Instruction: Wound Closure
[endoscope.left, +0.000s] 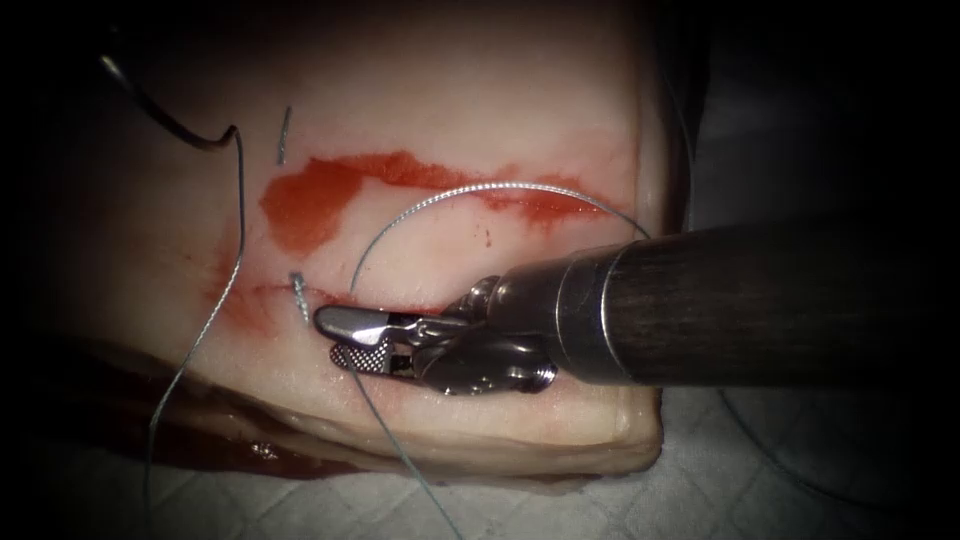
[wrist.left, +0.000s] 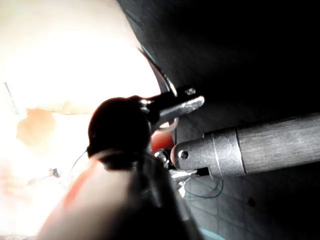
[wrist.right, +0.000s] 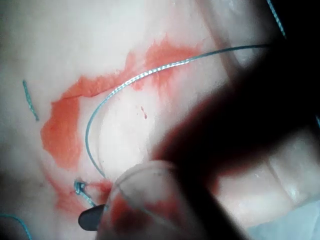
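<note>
Needle (endoscope.left: 165, 115) lies free on tissue (endoscope.left: 450, 140); right pincer (endoscope.left: 345, 338) parted.

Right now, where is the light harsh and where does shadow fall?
Endoscope view: dark edges shade the needle, clear of the tissue; the right tool, open, empty, is lit. Left wrist view: glare on tissue; left tool holds the needle.
</note>
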